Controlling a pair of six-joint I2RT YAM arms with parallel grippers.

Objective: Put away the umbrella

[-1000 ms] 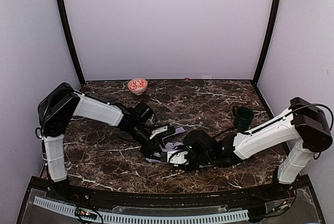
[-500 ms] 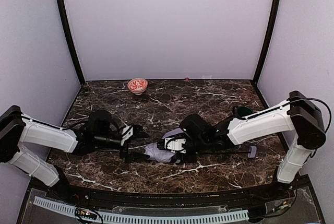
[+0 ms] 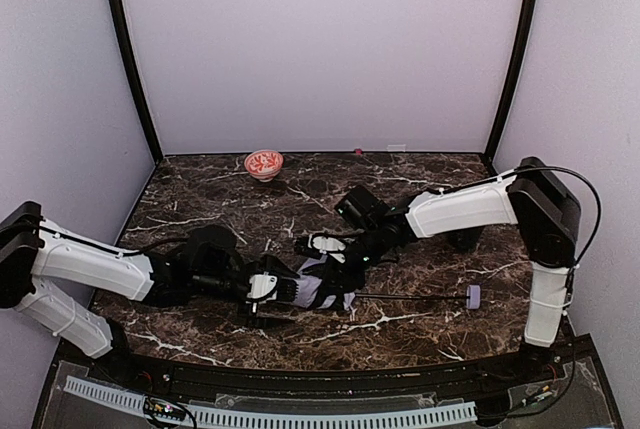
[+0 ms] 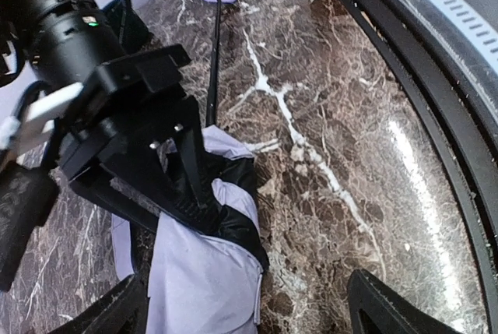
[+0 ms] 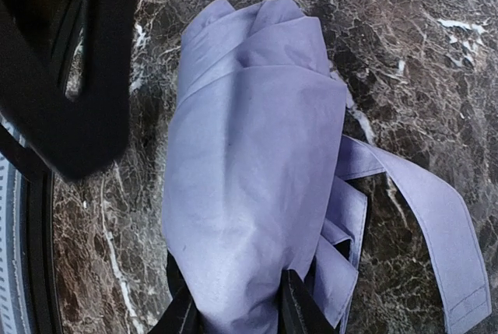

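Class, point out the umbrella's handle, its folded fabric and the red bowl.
umbrella handle [image 3: 473, 296]: top view, lavender end cap.
umbrella fabric [image 5: 249, 178]: right wrist view, middle of bundle.
red bowl [image 3: 264, 163]: top view, its centre.

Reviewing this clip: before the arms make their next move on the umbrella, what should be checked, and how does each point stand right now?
1. Right gripper holds the umbrella canopy: ok, its fingers are pinched on the folded lavender fabric.
2. Left gripper is ready to take hold: ok, its jaws are wide open at the canopy's end.
3. Shaft is collapsed: not ok, it stretches out full length to the handle.
4. Strap is fastened: not ok, it lies loose on the table beside the canopy.
5. Red patterned bowl is out of the way: ok, it sits at the far edge.
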